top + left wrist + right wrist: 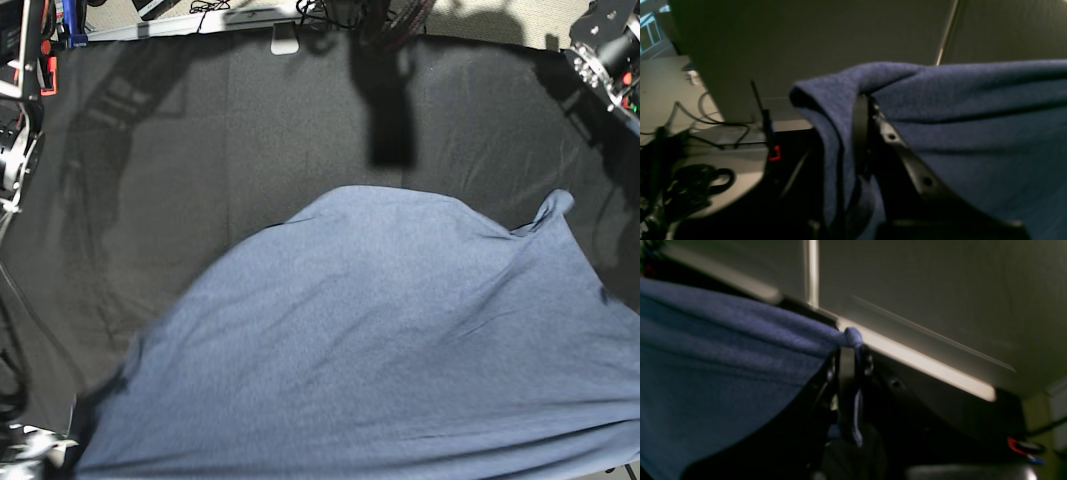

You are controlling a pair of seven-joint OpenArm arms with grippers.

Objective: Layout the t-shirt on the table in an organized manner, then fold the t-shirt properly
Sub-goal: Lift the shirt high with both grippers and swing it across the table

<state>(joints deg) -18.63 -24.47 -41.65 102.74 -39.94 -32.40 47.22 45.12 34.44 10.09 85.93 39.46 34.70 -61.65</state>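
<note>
The blue-grey t-shirt (pixel 380 350) hangs stretched between both arms, lifted over the near half of the black table (pixel 250 130), its plain side up. In the left wrist view, my left gripper (pixel 864 110) is shut on a fold of the t-shirt (pixel 973 110), and cloth drapes over the fingers. In the right wrist view, my right gripper (pixel 848 353) is shut on a bunched corner of the t-shirt (pixel 723 366), which stretches away to the left. In the base view part of my left gripper shows at the lower left edge, and my right gripper is out of frame. No lettering shows.
An orange and blue clamp (pixel 774 151) sits at the table edge, beside a pile of black cables (pixel 696 180). Another clamp (pixel 1023 446) shows at lower right. Arm hardware (pixel 605 50) stands at the far right corner. Grey partition walls (pixel 823 40) rise behind.
</note>
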